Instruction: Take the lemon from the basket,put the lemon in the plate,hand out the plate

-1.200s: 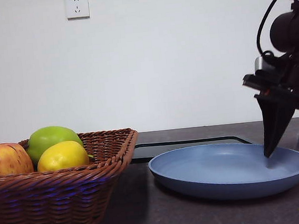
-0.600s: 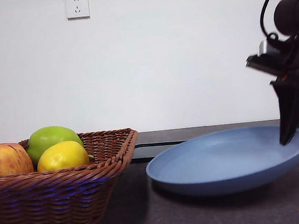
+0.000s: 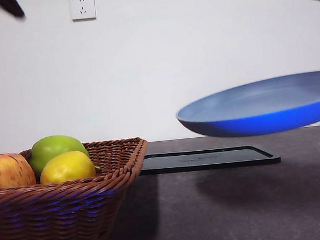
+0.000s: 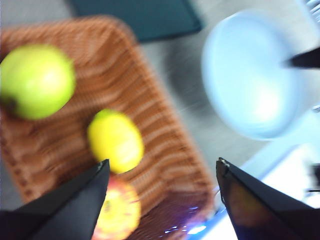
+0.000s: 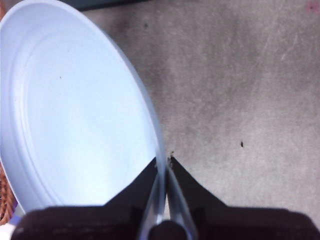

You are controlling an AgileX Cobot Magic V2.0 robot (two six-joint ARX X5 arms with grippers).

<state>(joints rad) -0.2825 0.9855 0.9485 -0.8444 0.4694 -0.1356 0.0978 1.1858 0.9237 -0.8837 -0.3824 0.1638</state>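
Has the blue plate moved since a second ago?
Yes. The plate has gone up: it lay on the table in front of the black tray, and now hangs clear above it, held at its rim by the right gripper.

A plain white wall [image 3: 161, 69] fills the space behind the table, evenly lit and bare apart from a white rectangular electrical socket plate [image 3: 82, 6] high up on it. The dark grey, matte tabletop [image 3: 214, 211] runs across the foreground; the right wrist view shows its surface faintly mottled with small dark specks.
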